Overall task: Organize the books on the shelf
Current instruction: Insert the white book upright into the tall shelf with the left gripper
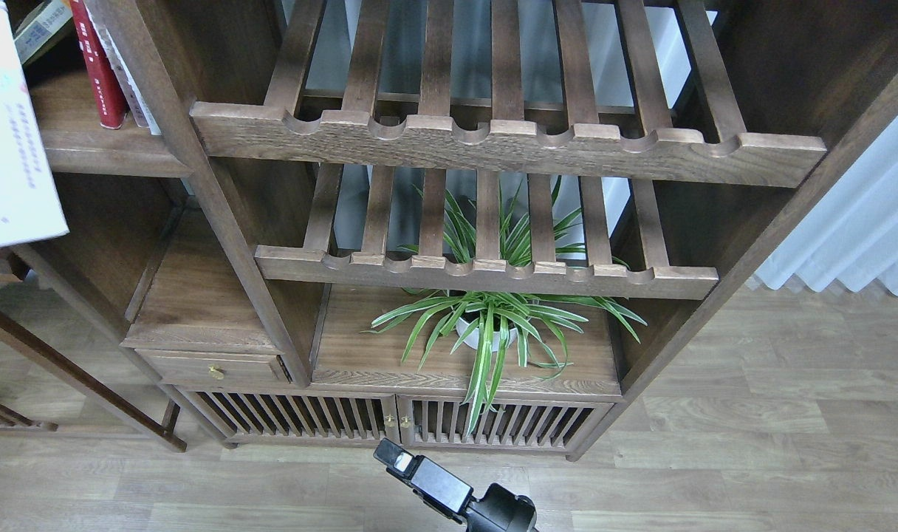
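Observation:
The thin pale lavender-white book (pixel 9 140) is at the far left edge, raised in front of the shelf (pixel 113 151), a flat dark-brown board at the top left. What holds it is out of frame; my left gripper does not show. On the shelf a red book (pixel 98 74) stands upright, with a thin pale spine (pixel 130 85) against its right side. The yellow-green and grey book (pixel 41 28) leans at the left, partly hidden by the pale book. My right gripper (pixel 399 459) is low at the bottom centre, dark and pointing up and to the left, away from the books.
Two slatted racks with notched front rails (pixel 493 144) fill the middle bay. A potted spider plant (pixel 489 329) stands below them. A small drawer (pixel 213 366) and slatted cabinet doors (pixel 390 421) are lower down. A white curtain (pixel 855 229) hangs at the right.

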